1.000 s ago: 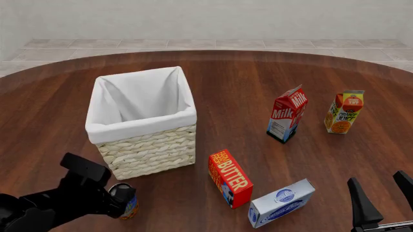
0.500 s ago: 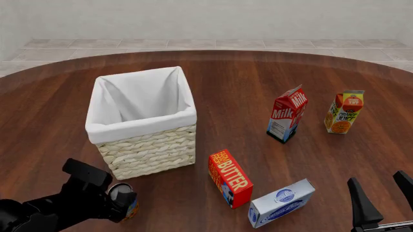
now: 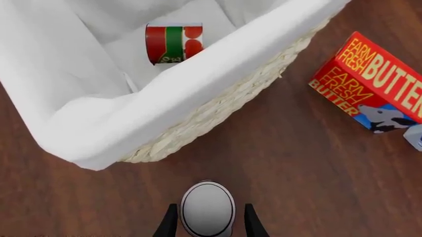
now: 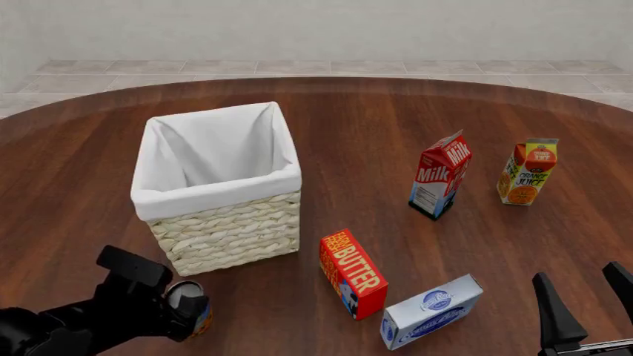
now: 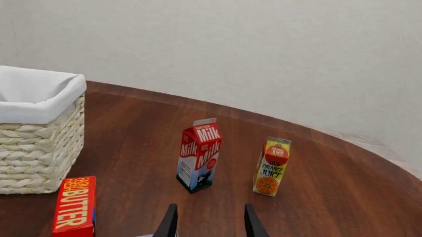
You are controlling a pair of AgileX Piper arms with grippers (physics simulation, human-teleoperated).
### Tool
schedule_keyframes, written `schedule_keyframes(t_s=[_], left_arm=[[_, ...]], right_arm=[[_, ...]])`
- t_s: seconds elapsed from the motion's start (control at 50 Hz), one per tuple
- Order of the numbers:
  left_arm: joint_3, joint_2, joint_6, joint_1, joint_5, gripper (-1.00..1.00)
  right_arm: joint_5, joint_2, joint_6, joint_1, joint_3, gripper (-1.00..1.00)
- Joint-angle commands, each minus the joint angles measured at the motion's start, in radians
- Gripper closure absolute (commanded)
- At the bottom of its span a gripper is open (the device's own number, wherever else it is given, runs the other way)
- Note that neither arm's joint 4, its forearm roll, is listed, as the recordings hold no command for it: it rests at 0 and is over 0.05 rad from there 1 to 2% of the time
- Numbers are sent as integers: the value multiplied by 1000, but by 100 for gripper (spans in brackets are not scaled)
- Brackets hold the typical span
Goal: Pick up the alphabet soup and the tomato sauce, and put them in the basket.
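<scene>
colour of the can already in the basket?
Red with a green band: the tomato sauce, lying in the basket. Left wrist view shows it best.

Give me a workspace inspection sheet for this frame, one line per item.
Surface: dark wood table, tiled floor beyond.
Job's things: tomato sauce lying inside basket; alphabet soup upright on table in front of basket.
Clutter: butter box lying flat; milk carton, orange juice carton upright; white-blue box lying flat.
Grippers: left hand fingers flank the alphabet soup, contact not clear; right hand open, holds nothing.
Cables: nothing seen.
Surroundings: plain pale wall.
</scene>
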Motion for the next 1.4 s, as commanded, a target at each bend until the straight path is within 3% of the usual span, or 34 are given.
schedule_keyframes(t_s=[0.02,0.76,0.78,1.22,1.4], left_arm=[[7,16,-2,2,-21,-100],[14,62,-10,7,-64,-100],[9,66,-1,17,-65,100],[10,48,2,11,-56,100],[-36,9,28,30,3,100]], right_arm=[[0,0,1,1,0,-100],[1,0,5,-2,0,-100],[2,0,5,-2,0,-100],[2,0,4,-2,0,-100],[1,0,2,-2,0,-100]])
